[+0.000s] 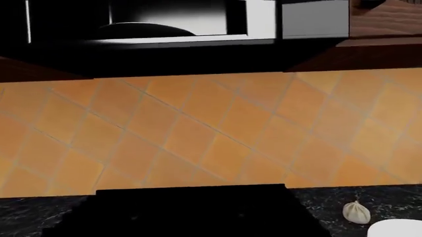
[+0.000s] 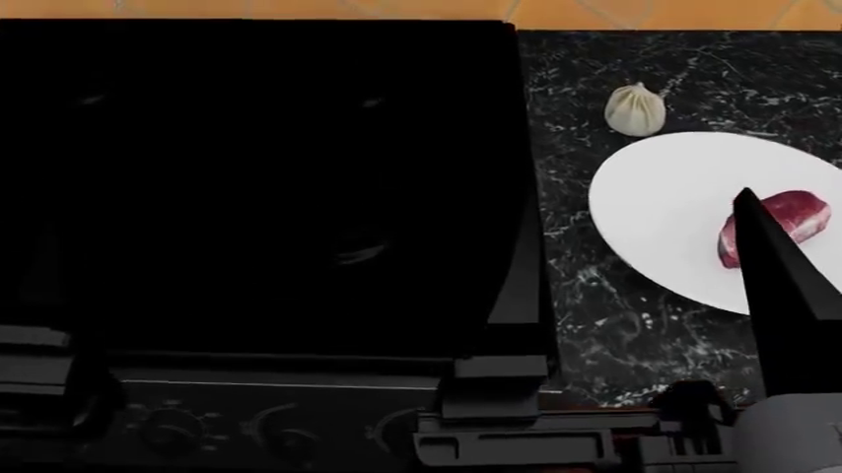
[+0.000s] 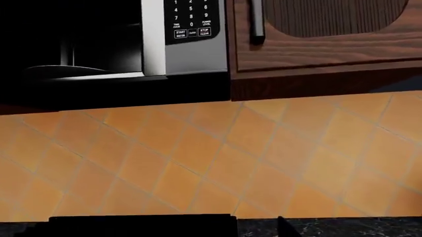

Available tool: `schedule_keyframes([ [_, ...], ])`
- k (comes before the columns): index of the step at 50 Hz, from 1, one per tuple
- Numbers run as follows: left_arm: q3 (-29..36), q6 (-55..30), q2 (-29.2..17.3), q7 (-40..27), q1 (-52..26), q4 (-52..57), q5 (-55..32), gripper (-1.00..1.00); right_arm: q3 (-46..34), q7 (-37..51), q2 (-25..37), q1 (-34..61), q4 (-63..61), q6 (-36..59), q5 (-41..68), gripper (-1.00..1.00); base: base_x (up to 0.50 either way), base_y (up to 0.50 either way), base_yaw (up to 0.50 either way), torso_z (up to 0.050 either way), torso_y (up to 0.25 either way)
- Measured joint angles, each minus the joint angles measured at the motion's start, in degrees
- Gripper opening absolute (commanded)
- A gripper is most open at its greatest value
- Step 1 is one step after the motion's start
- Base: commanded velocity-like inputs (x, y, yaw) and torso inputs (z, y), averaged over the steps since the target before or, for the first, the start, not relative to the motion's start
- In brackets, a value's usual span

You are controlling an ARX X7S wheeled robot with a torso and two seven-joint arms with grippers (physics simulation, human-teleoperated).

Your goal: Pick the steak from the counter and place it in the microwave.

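- Glossy oval steak (image 2: pixel 776 225), red-pink w/ pale streaks, lies on smooth round white plate (image 2: pixel 658 212).
- Veined black stone bench (image 2: pixel 586 296); pleated cream dumpling (image 2: pixel 634 108) beside plate.
- Pincer states, both arms: can't tell.

steak (image 2: pixel 787 219): was deep red-pink with paler pink streaks
plate (image 2: pixel 658 212): was plain white
dumpling (image 2: pixel 634 109): was cream-white, pleated
counter (image 2: pixel 586 305): was black with thin white veining
stovetop (image 2: pixel 263 187): was plain black
wall tiles (image 3: pixel 250 153): were orange, laid diagonally
microwave (image 3: pixel 188 34): was silver and black, with white-lettered keypad
cabinet (image 3: pixel 329 34): was dark brown wood grain
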Motion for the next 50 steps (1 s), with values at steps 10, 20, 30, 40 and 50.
schedule_keyframes([
  [10,11.9,9.5,-5.3,-2.4,-5.6,0.0,2.8,1.00,-6.8,2.1,2.9,4.3,-0.1,-4.4,-0.5,1.00,0.41,0.00,0.00,0.000,0.000],
  [20,23.6,17.6,-9.2,-4.5,-11.5,0.0,5.4,1.00,-15.1,4.3,5.5,9.9,-0.1,-8.9,-1.6,1.00,0.34,0.00,0.00,0.000,0.000],
  [30,30.4,22.2,-11.3,-5.5,-14.9,0.0,7.1,1.00,-21.6,6.0,7.2,14.4,-0.1,-12.1,-2.4,1.00,0.30,0.00,0.00,0.000,0.002],
  [40,33.9,24.7,-12.3,-5.9,-16.8,-0.1,7.9,1.00,-26.8,7.3,8.1,18.3,-0.1,-14.3,-2.9,1.00,0.27,0.00,0.00,0.000,0.001],
  [50,35.6,25.8,-12.8,-6.2,-17.7,-0.1,8.4,1.00,-31.0,8.4,8.9,21.6,-0.1,-16.0,-3.3,1.00,0.25,0.00,0.00,0.000,0.000],
])
